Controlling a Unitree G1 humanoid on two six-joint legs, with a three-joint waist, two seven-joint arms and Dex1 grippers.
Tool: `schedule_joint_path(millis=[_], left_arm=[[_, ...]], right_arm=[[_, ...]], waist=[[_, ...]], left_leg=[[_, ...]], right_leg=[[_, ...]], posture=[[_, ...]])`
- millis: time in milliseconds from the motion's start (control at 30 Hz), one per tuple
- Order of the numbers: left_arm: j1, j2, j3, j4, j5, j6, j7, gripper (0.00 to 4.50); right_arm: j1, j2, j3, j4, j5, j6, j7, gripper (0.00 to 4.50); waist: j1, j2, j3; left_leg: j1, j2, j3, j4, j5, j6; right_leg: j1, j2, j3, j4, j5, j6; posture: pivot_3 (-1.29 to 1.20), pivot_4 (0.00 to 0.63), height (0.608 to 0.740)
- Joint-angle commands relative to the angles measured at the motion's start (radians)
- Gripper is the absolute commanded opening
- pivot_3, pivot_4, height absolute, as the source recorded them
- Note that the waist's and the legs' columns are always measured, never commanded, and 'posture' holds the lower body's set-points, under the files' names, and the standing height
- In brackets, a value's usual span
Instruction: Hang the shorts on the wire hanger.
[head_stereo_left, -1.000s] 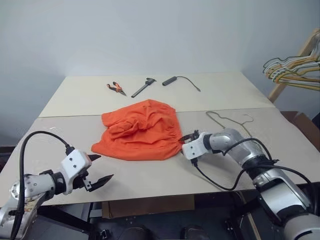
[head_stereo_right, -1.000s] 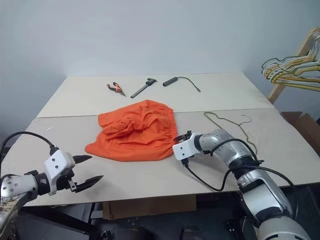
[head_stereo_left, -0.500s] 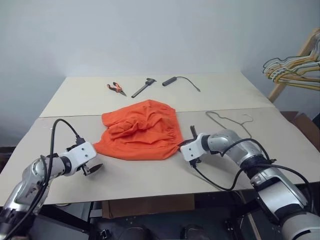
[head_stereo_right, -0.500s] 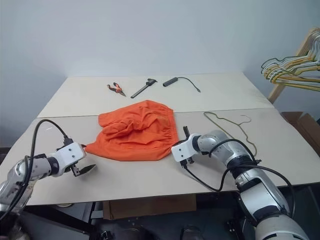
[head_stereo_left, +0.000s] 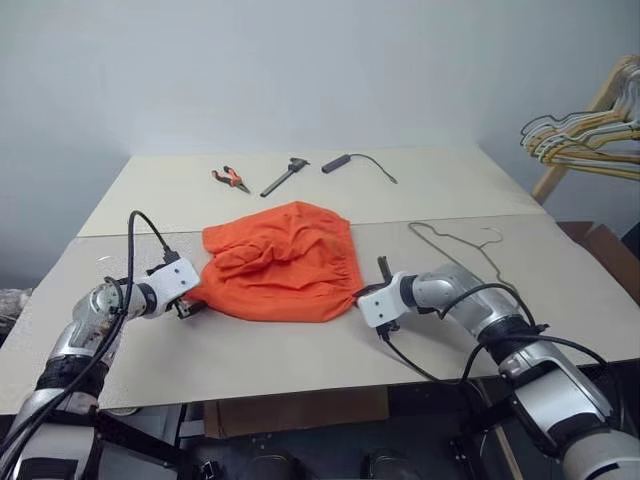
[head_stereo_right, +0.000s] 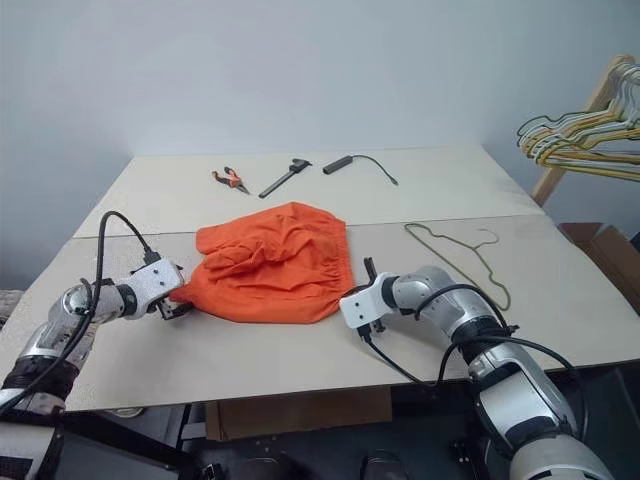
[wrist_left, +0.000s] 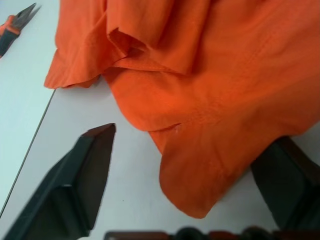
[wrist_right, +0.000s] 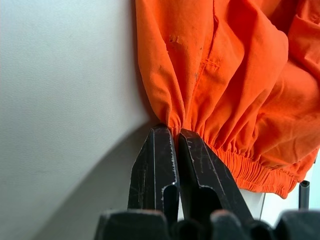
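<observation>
Shorts (head_stereo_left: 280, 262) lay crumpled mid-table (head_stereo_left: 300, 350), wire hanger (head_stereo_left: 462, 246) flat just to their right. Right pincer (wrist_right: 172, 145) was pinched shut on the gathered waistband corner. Left pincer (wrist_left: 192, 165) stood wide apart, straddling the shorts' left hem corner, fingers (wrist_left: 90, 170) not clamped on cloth.

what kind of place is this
Probably a lab or workshop set up for laundry practice: two plain tables against a bare wall, pliers and a cable lying about, and a wooden rack of hangers.
</observation>
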Motion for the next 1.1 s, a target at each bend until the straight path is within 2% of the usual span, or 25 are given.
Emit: schedule_joint_path(millis=[33, 367, 500, 600, 733, 867, 967, 1100], left_arm=[[-0.023, -0.013, -0.046, 0.078, 0.03, -0.033, -0.043, 3.25], [-0.064, -0.01, -0.055, 0.145, 0.038, -0.093, -0.068, 0.02], [-0.066, 0.012, -0.053, 0.126, 0.068, -0.092, -0.025, 0.02], [-0.004, 0.063, -0.019, -0.019, 0.042, -0.037, -0.066, 0.02], [0.249, 0.222, 0.084, -0.443, -0.089, 0.12, -0.238, 0.02], [0.556, 0.36, 0.278, -0.817, -0.187, 0.317, -0.349, 0.02], [0.742, 0.37, 0.408, -1.028, -0.232, 0.466, -0.397, 0.02], [0.865, 0.342, 0.463, -1.175, -0.278, 0.617, -0.397, 0.02]], right_arm=[[-0.005, -0.002, -0.029, -0.039, 0.026, 0.023, -0.008, 0.0], [0.017, 0.001, -0.034, -0.069, 0.028, 0.06, -0.012, 0.0], [0.023, 0.007, -0.039, -0.088, 0.017, 0.099, -0.026, 0.0], [0.036, 0.001, -0.049, -0.128, 0.03, 0.121, -0.022, 0.0], [0.078, -0.031, -0.061, -0.226, 0.044, 0.15, 0.011, 0.0], [0.12, -0.061, -0.071, -0.35, 0.08, 0.2, 0.072, 0.0], [0.155, -0.11, -0.059, -0.442, 0.121, 0.216, 0.173, 0.0], [0.188, -0.153, -0.043, -0.526, 0.175, 0.23, 0.276, 0.0]], waist=[[-0.001, 0.001, -0.001], [-0.012, 0.001, -0.001], [-0.014, 0.001, -0.001], [-0.021, 0.001, -0.002], [-0.052, 0.0, -0.002], [-0.067, -0.001, -0.001], [-0.062, -0.001, 0.0], [-0.035, -0.003, 0.001]], left_leg=[[0.0, 0.0, 0.0, 0.0, 0.0, 0.0], [0.002, 0.0, 0.0, 0.0, 0.001, 0.001], [0.001, 0.001, 0.0, 0.0, 0.001, 0.001], [0.0, 0.001, 0.0, 0.0, 0.001, 0.0], [-0.012, 0.001, 0.004, 0.0, 0.001, 0.001], [-0.016, 0.001, 0.006, 0.0, 0.001, -0.001], [-0.014, 0.001, 0.007, 0.0, -0.004, 0.006], [-0.004, 0.001, 0.01, 0.0, -0.005, 0.008]], right_leg=[[0.0, 0.0, 0.0, 0.0, 0.0, 0.0], [0.001, 0.0, 0.0, 0.001, 0.0, 0.0], [0.001, 0.0, 0.0, 0.001, 0.0, 0.0], [0.0, 0.0, 0.0, 0.002, 0.0, 0.0], [-0.016, 0.0, 0.009, 0.004, 0.0, 0.0], [-0.019, -0.001, 0.016, 0.0, 0.0, 0.0], [-0.017, -0.001, 0.015, -0.001, 0.0, 0.001], [-0.011, -0.001, 0.011, -0.002, -0.002, 0.004]], posture=[[0.01, 0.0, 0.74], [-0.01, 0.0, 0.74], [-0.01, 0.0, 0.74], [-0.01, 0.0, 0.74], [-0.02, 0.0, 0.74], [0.0, 0.0, 0.74], [0.0, 0.0, 0.74], [0.03, 0.0, 0.74]])
